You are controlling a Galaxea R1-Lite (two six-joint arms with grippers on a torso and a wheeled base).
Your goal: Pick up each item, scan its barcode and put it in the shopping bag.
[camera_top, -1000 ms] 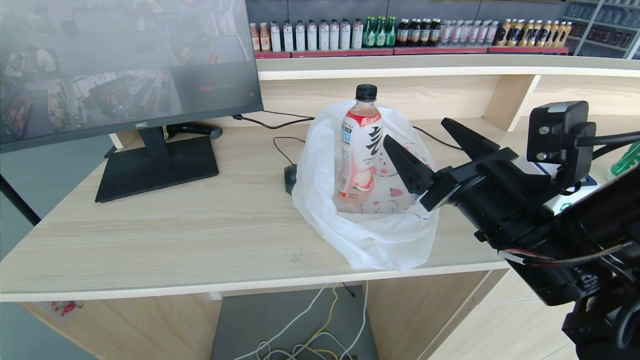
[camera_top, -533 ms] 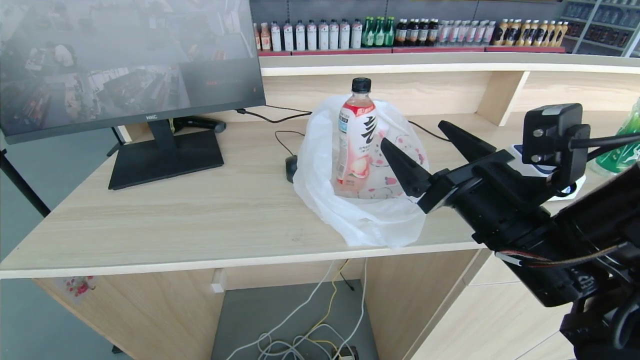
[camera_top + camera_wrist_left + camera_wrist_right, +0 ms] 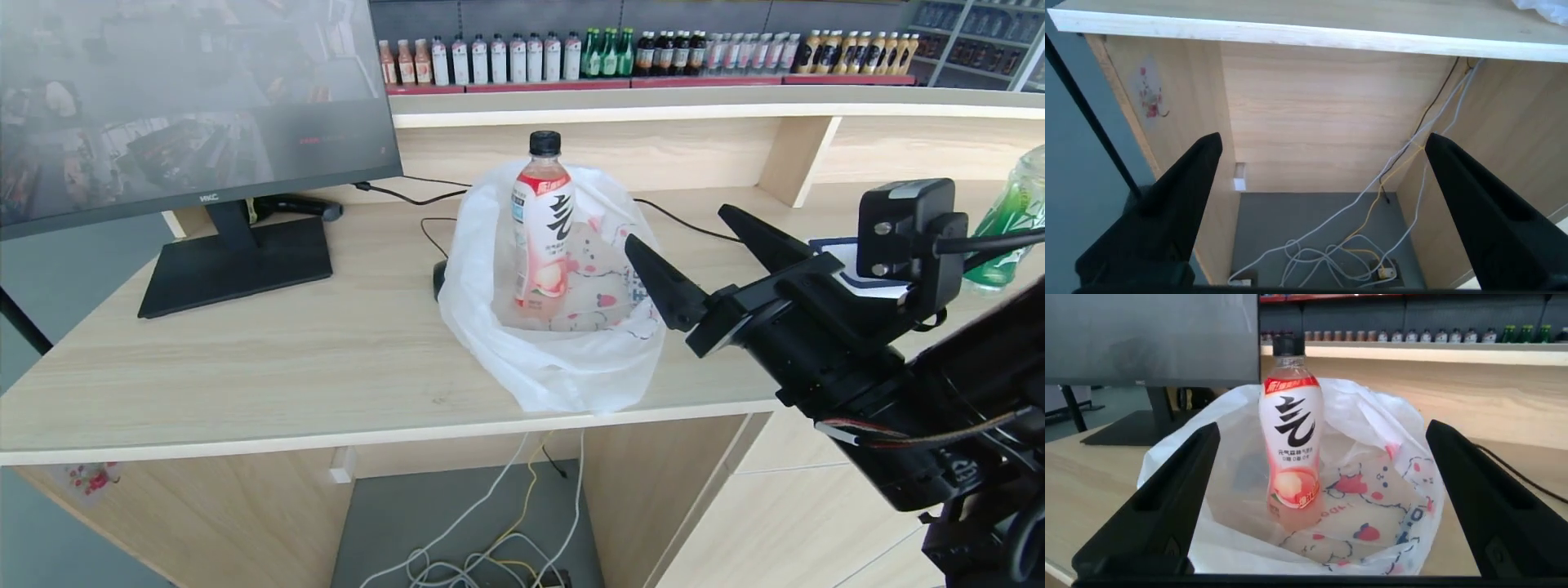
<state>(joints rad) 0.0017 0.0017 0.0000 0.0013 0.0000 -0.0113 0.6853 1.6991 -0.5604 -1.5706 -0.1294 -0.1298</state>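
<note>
A pink drink bottle [image 3: 541,229] with a black cap stands upright inside the open white shopping bag [image 3: 563,367] on the wooden counter [image 3: 245,359]. My right gripper [image 3: 682,229] hovers open just right of the bag, fingers pointing at it and holding nothing. The right wrist view looks between the open gripper [image 3: 1323,429] at the bottle [image 3: 1293,449] in the bag [image 3: 1388,498]. A green bottle [image 3: 1008,220] stands at the counter's far right. My left gripper [image 3: 1323,140] hangs open and empty above and out past the counter's front edge.
A monitor [image 3: 188,106] on a black stand takes up the counter's left. A black mouse [image 3: 439,279] lies behind the bag, and a dark handheld scanner [image 3: 294,208] behind the monitor stand. A flat white-and-blue item [image 3: 849,273] lies right of the bag. Loose cables [image 3: 1339,245] trail under the counter.
The whole head picture has shifted as the camera moved, bringing the green bottle more into view. The right gripper stays open near the bag. The bottle stays upright in the bag.
</note>
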